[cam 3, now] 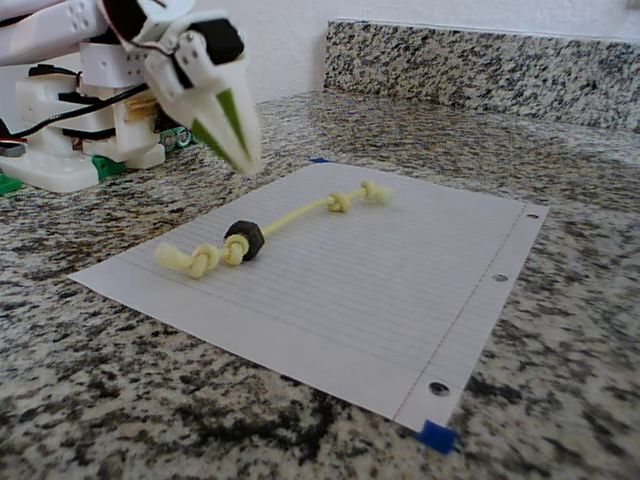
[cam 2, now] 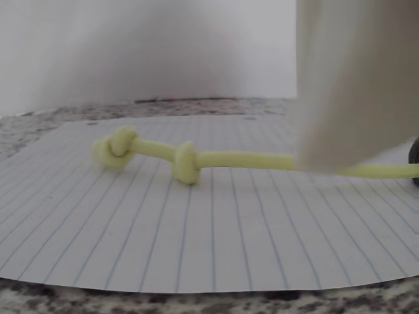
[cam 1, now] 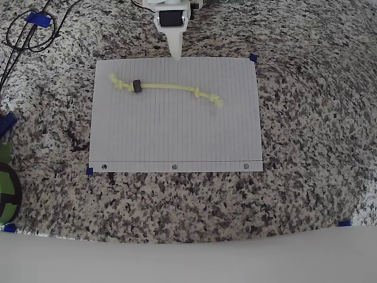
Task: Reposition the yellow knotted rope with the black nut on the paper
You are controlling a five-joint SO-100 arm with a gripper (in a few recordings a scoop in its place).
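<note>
The yellow knotted rope (cam 1: 168, 88) lies across the upper half of the paper (cam 1: 177, 138), with knots near both ends. The black nut (cam 1: 137, 86) sits on the rope close to its left end in the overhead view. My white gripper (cam 1: 175, 54) hangs just above the paper's far edge, apart from the rope, its fingers pressed together and empty. In the fixed view the gripper (cam 3: 246, 158) points down behind the rope (cam 3: 290, 215) and nut (cam 3: 244, 240). The wrist view shows the rope's two knots (cam 2: 150, 156), a blurred white finger (cam 2: 350, 91) at right, and the lined paper (cam 2: 216, 235).
Black cable loops (cam 1: 29, 29) lie at the counter's top left. Blue tape bits (cam 1: 254, 58) mark the paper's corners. A green and black object (cam 1: 6, 188) sits at the left edge. The arm's base (cam 3: 60, 140) and a granite backsplash (cam 3: 480, 70) stand behind.
</note>
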